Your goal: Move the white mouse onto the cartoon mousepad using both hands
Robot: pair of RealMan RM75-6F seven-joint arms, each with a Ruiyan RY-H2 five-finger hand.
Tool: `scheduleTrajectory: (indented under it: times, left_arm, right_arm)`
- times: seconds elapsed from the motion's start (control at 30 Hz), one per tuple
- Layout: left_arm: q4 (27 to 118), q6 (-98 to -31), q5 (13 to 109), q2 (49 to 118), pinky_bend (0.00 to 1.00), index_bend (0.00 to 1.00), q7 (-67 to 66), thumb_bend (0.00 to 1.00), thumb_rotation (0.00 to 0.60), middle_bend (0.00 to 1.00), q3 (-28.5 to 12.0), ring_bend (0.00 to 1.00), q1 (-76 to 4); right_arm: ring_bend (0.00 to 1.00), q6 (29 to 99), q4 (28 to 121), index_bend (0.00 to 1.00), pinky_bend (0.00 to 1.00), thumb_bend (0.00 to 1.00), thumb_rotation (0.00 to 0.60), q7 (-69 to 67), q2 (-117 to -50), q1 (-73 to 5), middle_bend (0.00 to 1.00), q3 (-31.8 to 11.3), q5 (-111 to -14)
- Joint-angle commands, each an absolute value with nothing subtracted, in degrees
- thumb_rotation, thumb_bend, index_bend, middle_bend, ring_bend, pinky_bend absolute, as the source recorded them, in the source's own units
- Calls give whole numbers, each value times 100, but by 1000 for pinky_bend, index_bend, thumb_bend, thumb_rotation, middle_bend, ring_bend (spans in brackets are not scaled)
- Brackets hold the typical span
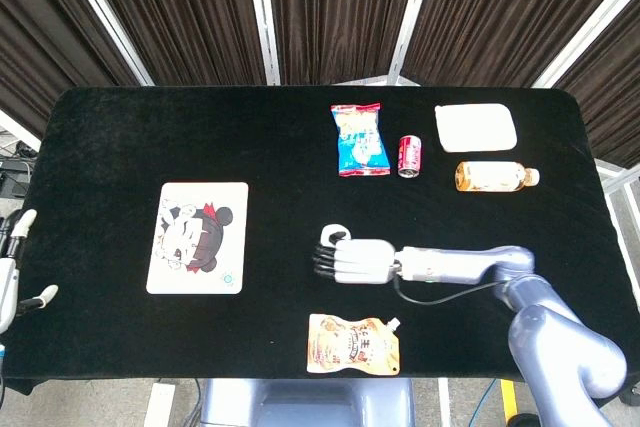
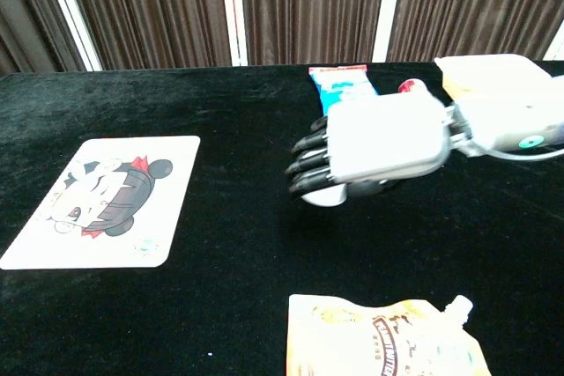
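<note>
The cartoon mousepad (image 1: 198, 237) (image 2: 101, 200) lies flat on the left part of the black table. My right hand (image 1: 355, 260) (image 2: 379, 143) hovers palm down over the table's middle, to the right of the pad. Its dark fingers curl over the white mouse (image 2: 324, 198), and only a rounded edge of the mouse shows beneath them. My left hand (image 1: 10, 267) sits off the table's left edge, fingers apart, holding nothing, and shows only in the head view.
A blue snack bag (image 1: 360, 139), a red can (image 1: 410, 155), a white container (image 1: 476, 127) and a tea bottle (image 1: 492, 176) line the back right. A yellow spouted pouch (image 1: 353, 343) lies at the front edge, just below my right hand.
</note>
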State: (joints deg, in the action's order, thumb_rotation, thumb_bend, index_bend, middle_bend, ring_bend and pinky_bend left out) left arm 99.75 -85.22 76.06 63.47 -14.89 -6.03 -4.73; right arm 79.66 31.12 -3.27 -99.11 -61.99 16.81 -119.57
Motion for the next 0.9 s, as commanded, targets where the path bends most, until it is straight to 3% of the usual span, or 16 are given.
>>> scheduleTrajectory:
  times: [0.03, 0.13, 0.2, 0.23, 0.3, 0.37, 0.47, 0.57, 0.7, 0.77, 0.9]
  left_arm:
    - [9942, -8362, 7484, 6190, 0, 0, -1181, 0, 600, 0, -643, 0, -485]
    - [9921, -8298, 7462, 6146, 0, 0, -1085, 0, 600, 0, -641, 0, -497]
    - [9910, -8259, 7439, 6121, 0, 0, -1029, 0, 600, 0, -642, 0, -504]
    - [9904, -8244, 7428, 6110, 0, 0, -1004, 0, 600, 0, -645, 0, -507]
    - [9886, -8214, 7404, 6080, 0, 0, -934, 0, 600, 0, -652, 0, -511]
    - [9876, -8208, 7392, 6054, 0, 0, -880, 0, 600, 0, -656, 0, -508]
    - [9892, -8211, 7403, 6024, 0, 0, -812, 0, 600, 0, -650, 0, -500]
    - [9909, -8216, 7435, 6013, 0, 0, -796, 0, 600, 0, -634, 0, -501]
    - [9927, -8182, 7511, 6025, 0, 0, -814, 0, 600, 0, -592, 0, -529]
    - [9913, -8193, 7863, 6042, 0, 0, -696, 0, 600, 0, -538, 0, -600]
    - [9779, -8242, 8391, 6053, 0, 0, -422, 0, 600, 0, -466, 0, -695]
  right_arm:
    - [410, 7130, 3844, 404, 508, 744, 600, 120, -10028, -6614, 514, 1517, -11851]
    - [411, 6964, 3981, 404, 505, 714, 600, 238, -10025, -6656, 514, 1524, -11853]
    - [410, 6894, 4038, 404, 500, 628, 600, 319, -10031, -6667, 511, 1525, -11855]
    - [393, 6865, 4065, 391, 488, 534, 600, 343, -10035, -6666, 485, 1527, -11853]
    - [295, 6757, 4128, 257, 427, 278, 600, 400, -10048, -6654, 358, 1537, -11833]
    - [106, 6491, 4204, 47, 293, 27, 600, 560, -10035, -6632, 140, 1536, -11759]
    - [2, 6174, 4556, 0, 174, 0, 600, 1002, -9931, -6542, 11, 1405, -11544]
    - [0, 6196, 4890, 0, 118, 0, 600, 1264, -9759, -6450, 0, 1298, -11427]
    - [0, 6557, 5460, 0, 90, 0, 600, 1622, -9205, -6234, 0, 1250, -11395]
    - [0, 7120, 5797, 0, 96, 0, 600, 1761, -8641, -5948, 0, 1343, -11458]
    - [0, 7375, 6104, 0, 111, 0, 600, 1865, -8238, -5741, 0, 1395, -11438]
